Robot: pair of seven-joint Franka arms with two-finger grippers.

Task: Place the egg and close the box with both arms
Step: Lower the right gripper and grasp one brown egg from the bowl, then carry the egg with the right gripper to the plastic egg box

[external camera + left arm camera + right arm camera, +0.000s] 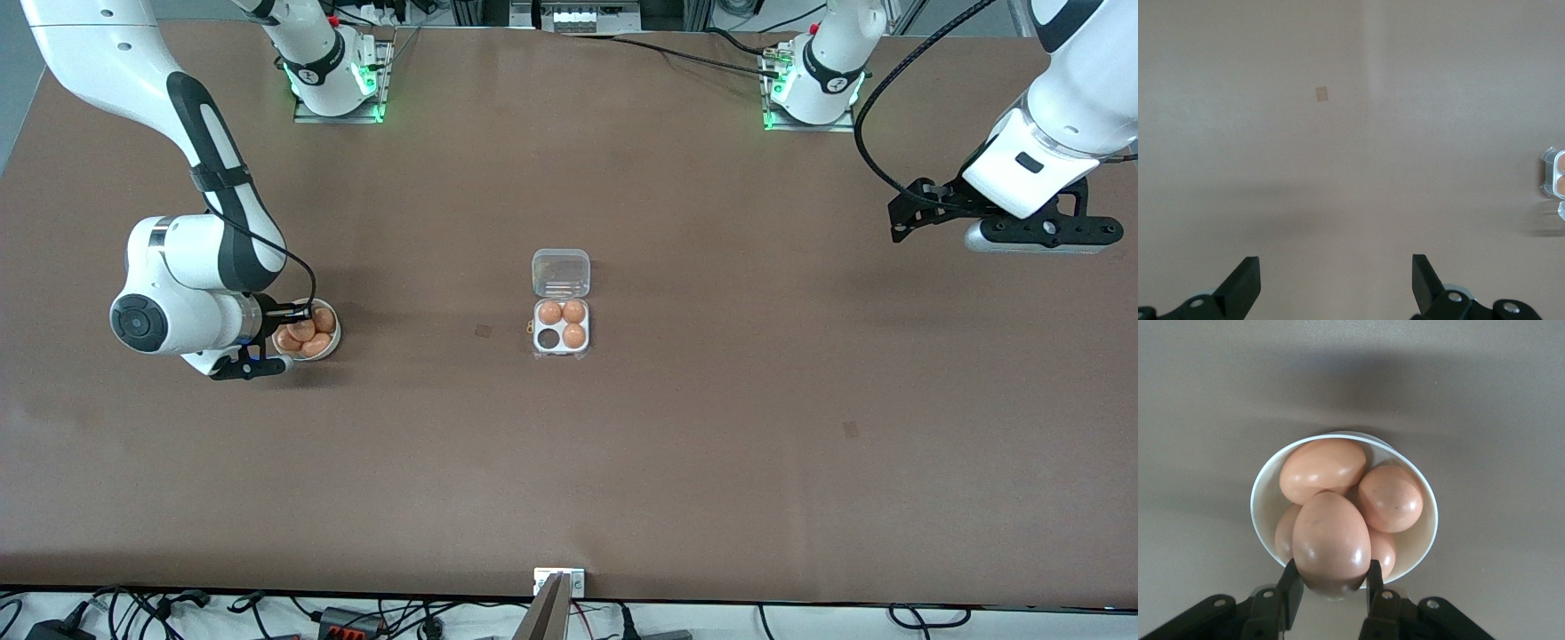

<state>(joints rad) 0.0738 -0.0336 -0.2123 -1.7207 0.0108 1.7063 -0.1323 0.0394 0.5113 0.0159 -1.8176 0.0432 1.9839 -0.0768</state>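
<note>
My right gripper is shut on an orange-brown egg and holds it just above the round white bowl, which has several more eggs in it. In the front view this gripper is over the bowl toward the right arm's end of the table. The box sits mid-table with its clear lid open and lying flat. Three cells hold eggs and one cell is empty. My left gripper is open and empty, high over bare table, and the box shows at the edge of its view.
Small dark patches mark the brown tabletop. A small metal fixture sits at the table edge nearest the front camera. Cables hang along that edge.
</note>
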